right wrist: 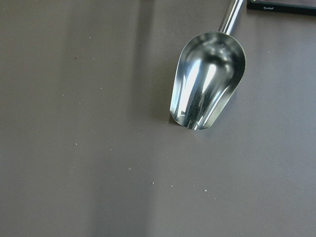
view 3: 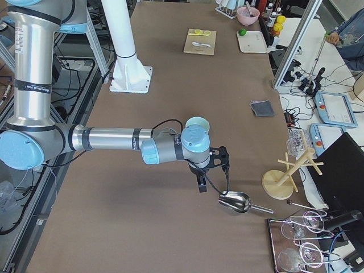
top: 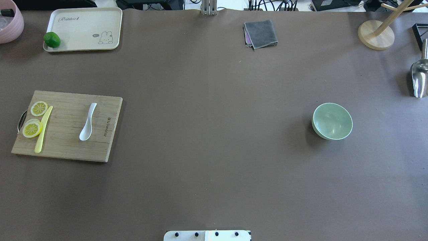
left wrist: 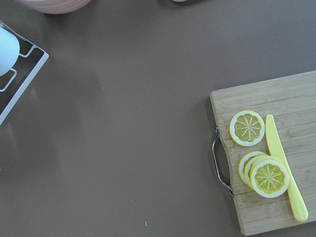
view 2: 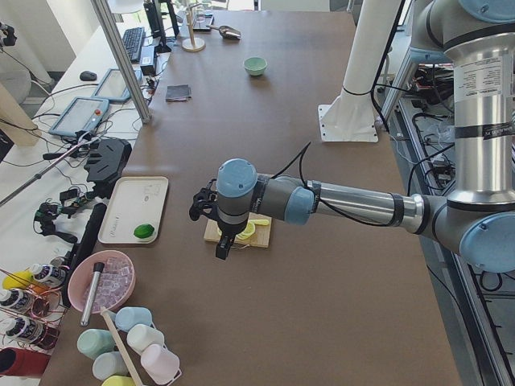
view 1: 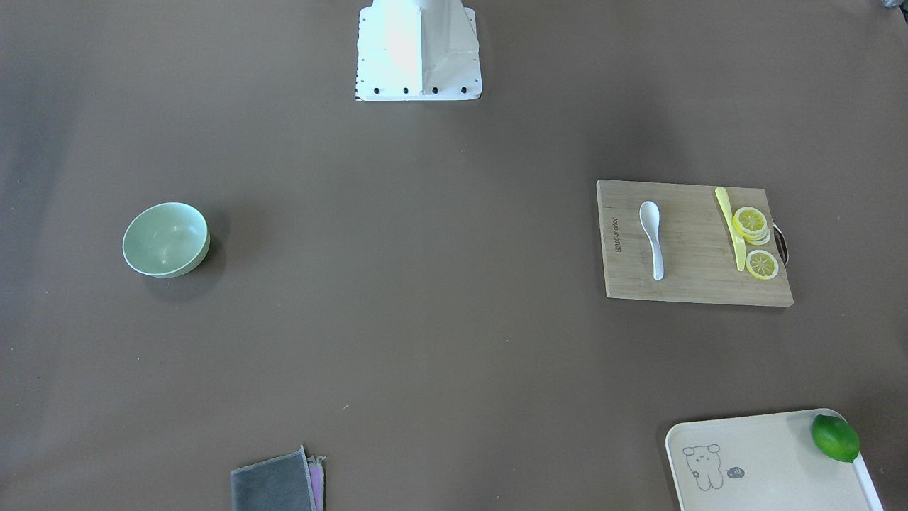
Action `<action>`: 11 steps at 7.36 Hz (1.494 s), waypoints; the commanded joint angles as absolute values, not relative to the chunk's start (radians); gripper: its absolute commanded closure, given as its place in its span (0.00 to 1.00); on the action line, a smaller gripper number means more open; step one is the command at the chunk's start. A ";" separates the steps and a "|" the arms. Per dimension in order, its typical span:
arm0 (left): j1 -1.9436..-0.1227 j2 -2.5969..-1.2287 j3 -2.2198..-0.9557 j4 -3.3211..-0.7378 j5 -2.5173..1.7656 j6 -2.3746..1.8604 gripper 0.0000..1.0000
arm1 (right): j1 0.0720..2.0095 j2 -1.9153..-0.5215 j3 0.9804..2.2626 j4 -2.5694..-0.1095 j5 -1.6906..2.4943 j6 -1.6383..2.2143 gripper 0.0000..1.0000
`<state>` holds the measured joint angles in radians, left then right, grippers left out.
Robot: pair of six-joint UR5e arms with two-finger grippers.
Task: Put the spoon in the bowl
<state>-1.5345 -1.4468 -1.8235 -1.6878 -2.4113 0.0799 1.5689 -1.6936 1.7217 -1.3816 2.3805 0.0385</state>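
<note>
The white spoon (view 1: 652, 238) lies on a wooden cutting board (view 1: 691, 284), scoop toward the robot; it also shows in the overhead view (top: 87, 122) and, small, in the right side view (view 3: 199, 44). The mint-green bowl (view 1: 166, 239) stands empty on the table's other side (top: 332, 121), far from the spoon (view 2: 255, 66). My left gripper (view 2: 223, 244) hangs high beside the board's handle end; it shows only in the left side view, so I cannot tell its state. My right gripper (view 3: 202, 181) hangs high beyond the bowl; I cannot tell its state.
A yellow knife (view 1: 731, 227) and lemon slices (view 1: 752, 223) lie on the board. A cream tray (top: 83, 20) holds a lime (top: 51, 39). A grey cloth (top: 260, 33), a metal scoop (right wrist: 207, 84), a wooden rack (top: 376, 33) and a pink bowl (top: 10, 20) stand near the table's edges.
</note>
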 commanded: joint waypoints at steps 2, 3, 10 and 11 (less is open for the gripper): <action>-1.517 -1.459 -1.813 -1.695 -2.442 -0.042 0.03 | 1.481 -1.642 1.726 -1.374 2.376 0.203 0.00; -1.447 -1.483 -1.815 -1.728 -2.441 -0.161 0.03 | 1.447 -1.641 1.758 -1.374 2.376 0.233 0.00; -1.046 -1.708 -1.695 -1.917 -2.263 -0.678 0.02 | 0.993 -1.534 1.787 -1.207 2.252 0.781 0.17; -1.036 -1.753 -1.660 -1.917 -2.261 -0.702 0.02 | 0.973 -1.517 1.761 -1.207 2.241 0.779 0.21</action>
